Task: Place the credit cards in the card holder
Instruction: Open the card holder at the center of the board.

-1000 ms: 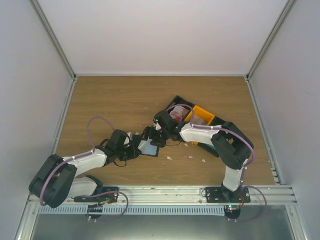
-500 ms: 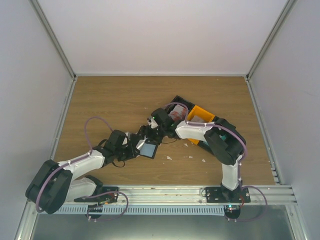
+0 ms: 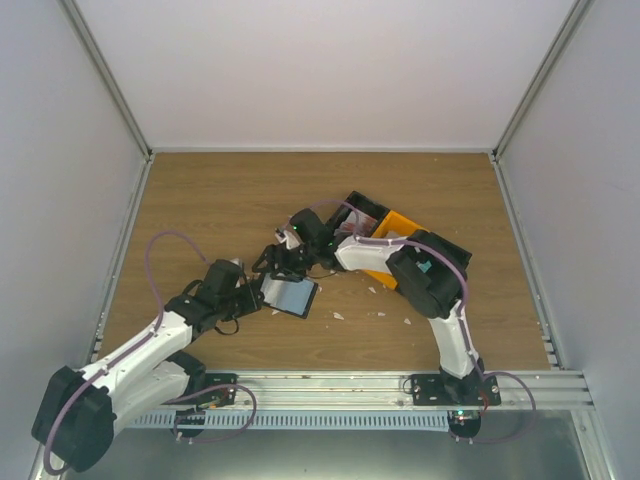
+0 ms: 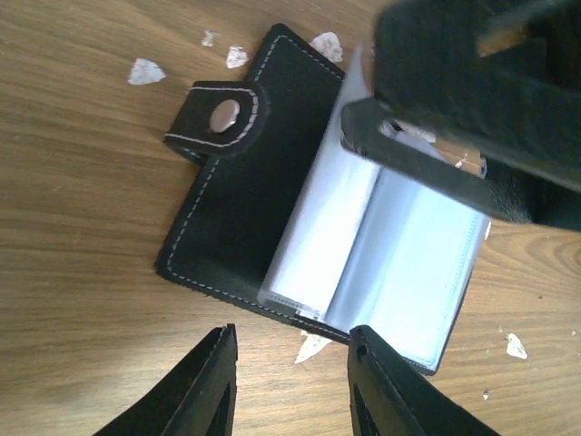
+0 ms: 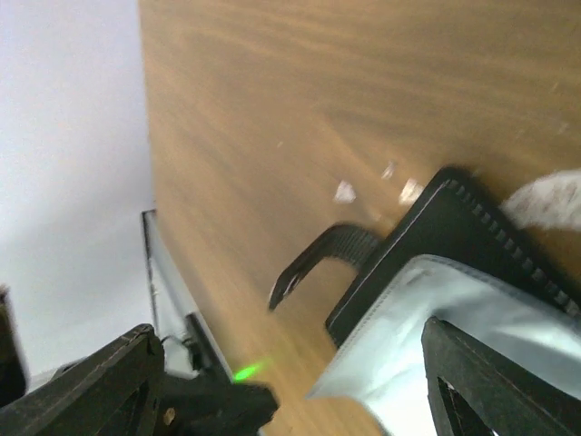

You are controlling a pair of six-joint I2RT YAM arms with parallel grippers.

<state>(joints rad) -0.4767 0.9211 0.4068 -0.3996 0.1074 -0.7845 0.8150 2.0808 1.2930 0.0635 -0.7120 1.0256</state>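
Black card holder (image 3: pixel 288 296) lies open on the surface (image 3: pixel 200 200), centre-left in the top view; left end effector (image 4: pixel 292 350) has opened beside it, empty; right end effector (image 3: pixel 281 262), wide open, now reaches its pockets cardless.

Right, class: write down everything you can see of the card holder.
The card holder is a small black wallet, leather-like, with white stitching along its edges. It lies open on the wooden table, cover down. A strap with a metal snap sticks out from one side, undone. Inside, pale blue-grey pockets fan up like pages. A right finger lies across the pockets, seemingly pressing them. The left fingers hover by its near edge, not touching. White scraps lie around it.
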